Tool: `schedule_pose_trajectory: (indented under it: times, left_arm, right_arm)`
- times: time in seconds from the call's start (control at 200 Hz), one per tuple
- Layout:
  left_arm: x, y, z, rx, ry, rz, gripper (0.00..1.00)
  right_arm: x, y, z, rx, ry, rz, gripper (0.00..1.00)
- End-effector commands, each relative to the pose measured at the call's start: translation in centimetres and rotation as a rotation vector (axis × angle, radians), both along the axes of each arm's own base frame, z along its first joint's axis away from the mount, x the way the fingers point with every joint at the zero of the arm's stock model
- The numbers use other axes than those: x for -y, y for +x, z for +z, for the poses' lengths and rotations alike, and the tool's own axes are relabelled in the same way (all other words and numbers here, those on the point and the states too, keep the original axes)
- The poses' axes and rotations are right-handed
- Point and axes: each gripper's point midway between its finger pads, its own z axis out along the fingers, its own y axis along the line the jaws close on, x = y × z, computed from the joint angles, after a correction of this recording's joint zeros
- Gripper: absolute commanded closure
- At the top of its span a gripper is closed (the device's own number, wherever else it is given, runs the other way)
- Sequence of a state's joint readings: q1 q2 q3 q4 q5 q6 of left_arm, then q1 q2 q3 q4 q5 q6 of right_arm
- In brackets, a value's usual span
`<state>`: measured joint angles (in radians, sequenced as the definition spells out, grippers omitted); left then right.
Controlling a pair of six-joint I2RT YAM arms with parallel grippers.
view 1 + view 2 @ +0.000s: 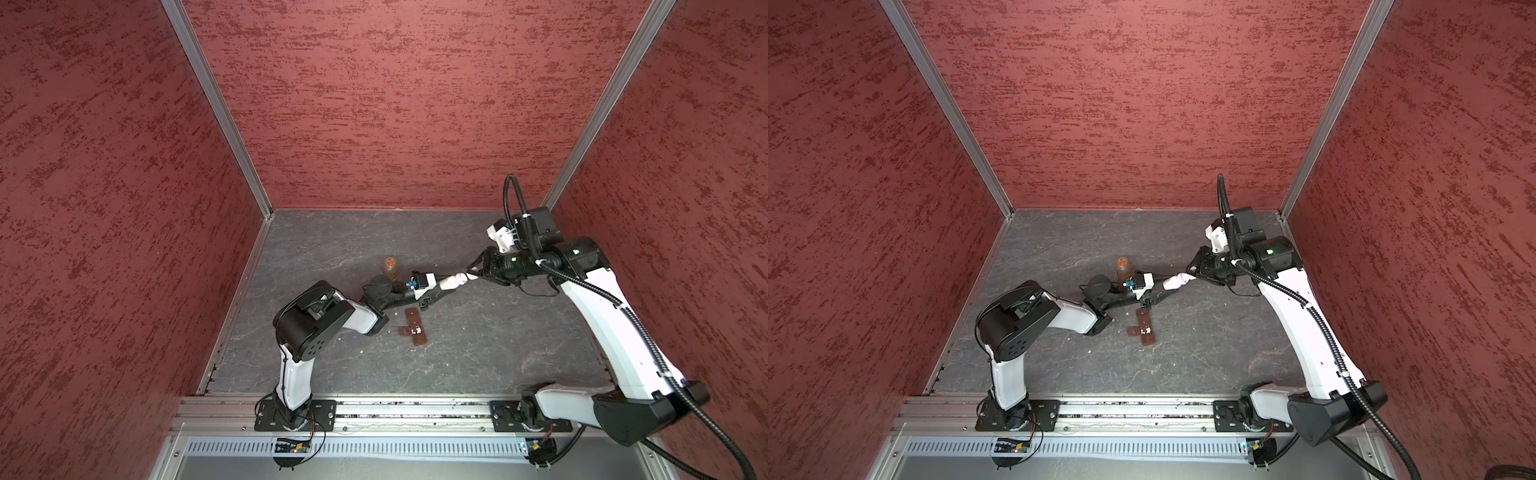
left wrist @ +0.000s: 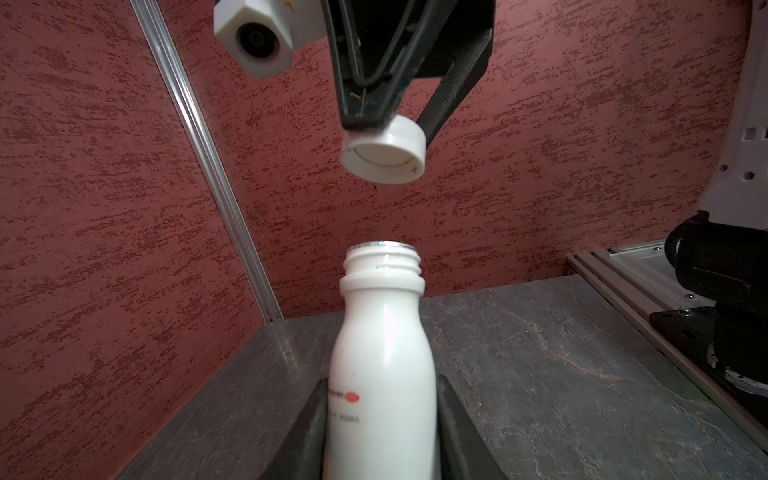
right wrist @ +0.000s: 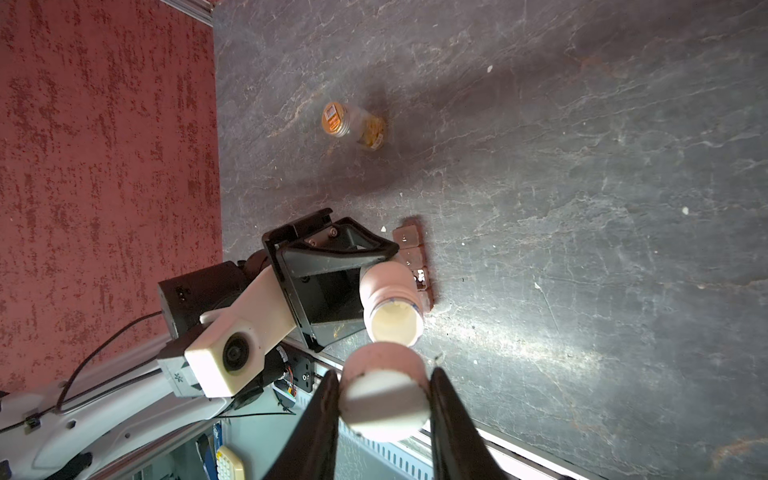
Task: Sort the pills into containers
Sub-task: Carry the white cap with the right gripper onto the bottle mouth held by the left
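My left gripper (image 2: 382, 415) is shut on a white bottle (image 2: 382, 332), held level above the table with its mouth uncapped. Just off that mouth, my right gripper (image 3: 382, 386) is shut on the white cap (image 3: 382, 401), a small gap away. In both top views the two meet mid-air at the cap (image 1: 463, 276), to the right of the containers (image 1: 415, 330). These are cells in a long brown box (image 1: 1145, 330) lying on the table with one lid flapped open sideways. Tiny whitish pills (image 3: 420, 276) lie in that open cell.
An amber bottle with an orange lid (image 1: 390, 268) stands on the dark stone table (image 1: 498, 332) behind the left arm. A few whitish bits (image 3: 489, 68) lie loose on the table. Red walls close in three sides; a metal rail (image 1: 395, 409) runs along the front.
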<state>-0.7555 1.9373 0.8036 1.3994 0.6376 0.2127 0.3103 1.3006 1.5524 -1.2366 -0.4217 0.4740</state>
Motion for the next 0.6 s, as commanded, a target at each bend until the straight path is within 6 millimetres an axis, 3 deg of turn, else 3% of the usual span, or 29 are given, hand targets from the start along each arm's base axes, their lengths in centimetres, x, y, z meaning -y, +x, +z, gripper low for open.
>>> schedule_pose_trajectory:
  times: [0.0, 0.596]
  left_arm:
    - [0.3, -0.1, -0.4, -0.015, 0.001, -0.040, 1.00]
    - [0.5, -0.6, 0.1, -0.014, -0.008, -0.059, 1.00]
  right_arm:
    - [0.1, -0.7, -1.0, -0.035, -0.016, 0.034, 0.72]
    - [-1.0, -0.5, -3.2, -0.080, 0.019, 0.088, 0.72]
